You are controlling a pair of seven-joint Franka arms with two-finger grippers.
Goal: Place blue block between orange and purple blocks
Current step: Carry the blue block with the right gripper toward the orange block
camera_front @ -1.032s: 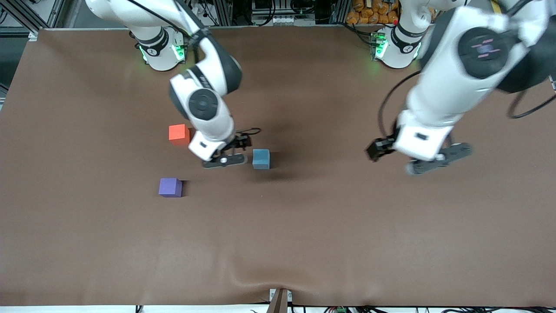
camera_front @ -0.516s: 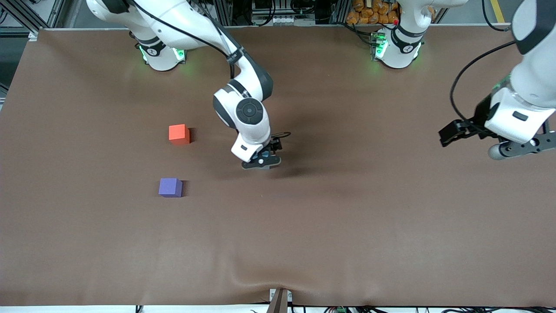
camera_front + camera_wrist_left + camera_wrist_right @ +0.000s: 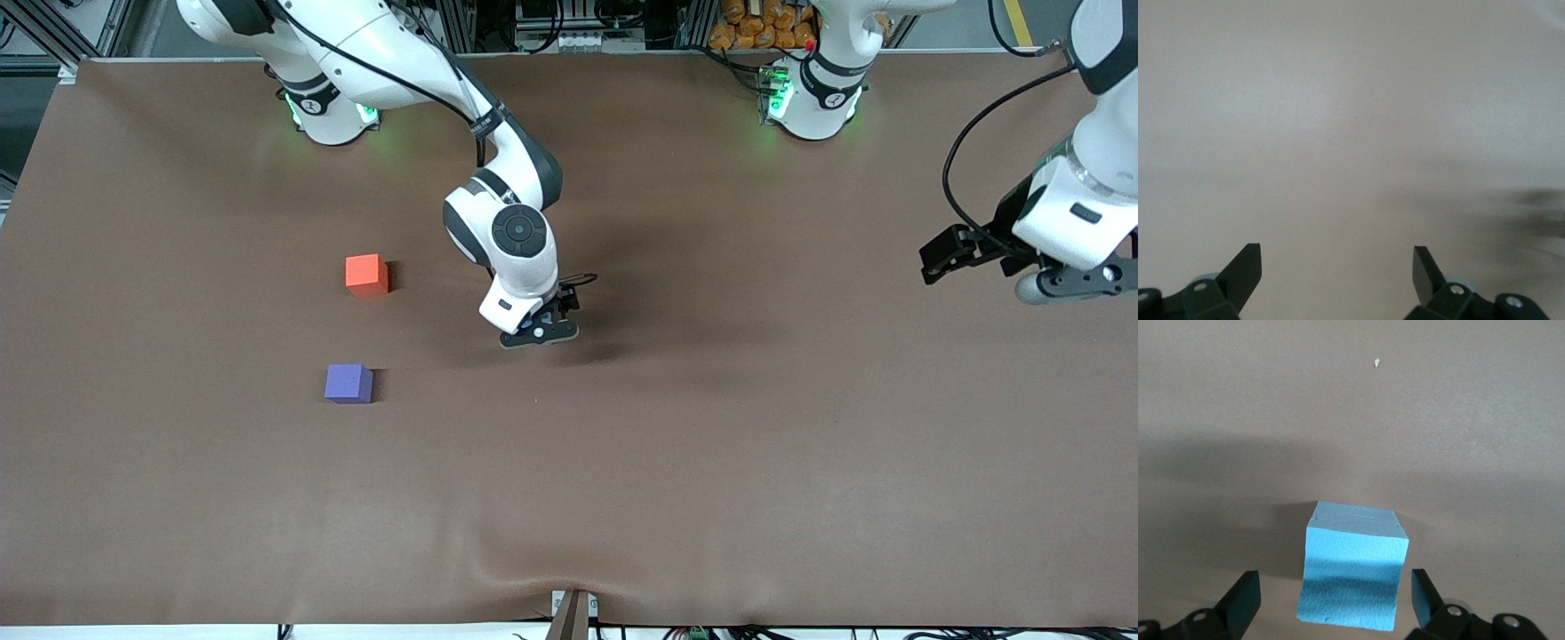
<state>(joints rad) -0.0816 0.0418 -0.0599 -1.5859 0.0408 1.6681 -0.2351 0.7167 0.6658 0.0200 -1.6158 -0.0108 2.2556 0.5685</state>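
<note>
Blue block (image 3: 1353,580) on the desk (image 3: 622,489) near the middle, hidden in the front view under the right hand (image 3: 539,332), plain only in the right wrist view: flat on the brown cover, between the two spread dark fingertips (image 3: 1243,595), a gap at each side, not gripped. Purple block (image 3: 348,383) closest to the front edge, toward the right arm's end of the desk. Orange block (image 3: 366,274) farther from the front edge, almost in line with the purple one, well apart from it. Right arm bent out from its base at the rear edge, wrist turned down, hand low over the blue block, released. Left hand (image 3: 1022,267) raised over the left arm's end of the desk, close to that side edge, forearm angled down, waiting. Left wrist view: bare cover only, fingertips (image 3: 1247,270) set wide, nothing held.
</note>
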